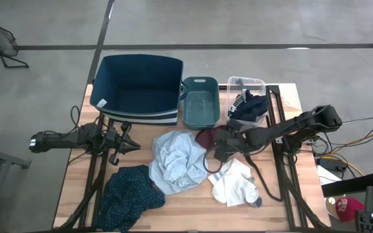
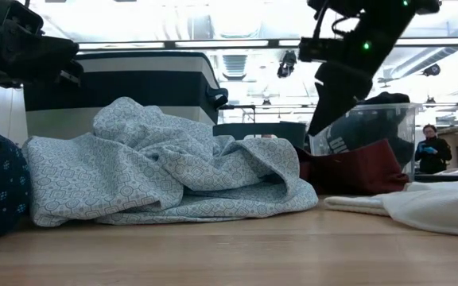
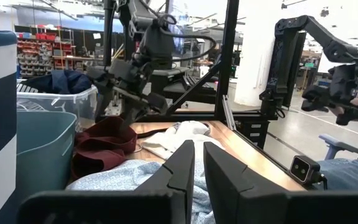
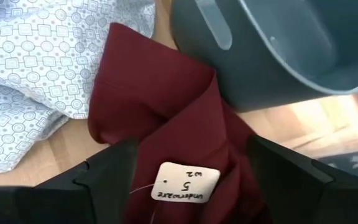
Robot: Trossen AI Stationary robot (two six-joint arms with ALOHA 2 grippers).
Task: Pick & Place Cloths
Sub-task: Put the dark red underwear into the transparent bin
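High view lays it all out from where I stand: the table (image 1: 283, 213) carries a big blue bin (image 1: 138, 84), a smaller teal bin (image 1: 199, 100) and a clear bin (image 1: 246, 84) along the far edge, with cloths spread in front. The pale cloth (image 1: 177, 162) is the biggest heap, in the middle; the dark teal cloth (image 1: 131, 197) lies at the near left, the white cloth (image 1: 235, 184) to the near right, and the small maroon cloth (image 1: 207, 137) sits just before the teal bin, touching the pale one. A navy piece (image 1: 254, 107) already rests in the clear bin. The right gripper (image 1: 225, 145) hangs directly over the maroon cloth, and its wrist view shows the two fingers (image 4: 107, 171) spread wide with the cloth and its paper tag (image 4: 185, 183) straight between them, nothing gripped yet. So the maroon piece lies right below that gripper, its folds running from the pale cloth toward the teal bin; a straight drop and a close looks like all the pick needs. The left gripper (image 1: 129, 144) waits well off beside the blue bin, fingers (image 3: 182, 171) nearly together and empty, much farther from the maroon cloth.
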